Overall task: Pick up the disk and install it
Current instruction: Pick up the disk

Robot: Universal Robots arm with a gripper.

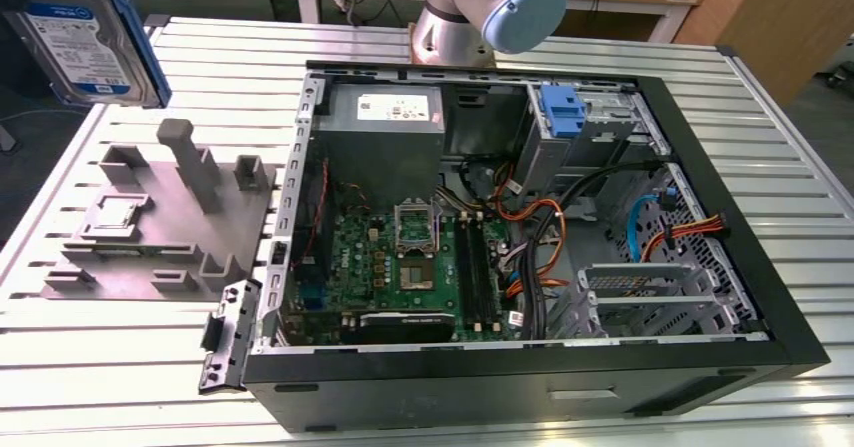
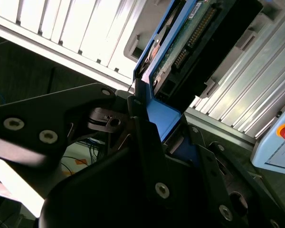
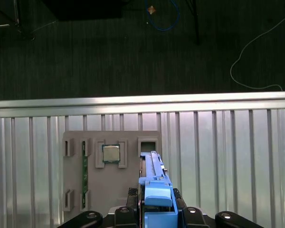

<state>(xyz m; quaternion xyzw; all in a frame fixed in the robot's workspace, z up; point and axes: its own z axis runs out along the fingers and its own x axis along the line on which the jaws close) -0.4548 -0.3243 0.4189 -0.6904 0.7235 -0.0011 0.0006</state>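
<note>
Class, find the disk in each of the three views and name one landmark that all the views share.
Exterior view: the disk hangs in the upper corner on the exterior view's left, raised over the slatted table.
Second wrist view: the disk, circuit-board side showing, blue rail clamped in the gripper.
First wrist view: the disk edge-on, in front of the grey fixture plate.
Shared landmark: the slatted table.

Here's the arm (image 1: 447, 22): a silver-grey tube, its joint capped by a round pale-blue cover (image 1: 523, 12). In the second wrist view the jaws are slim matte-black bars. Just behind them sit black linkage plates (image 2: 61, 114) dotted with bright silver screws (image 2: 13, 124). The first wrist view shows black links (image 3: 80, 221) beside the jaws, silver-headed too.
</note>
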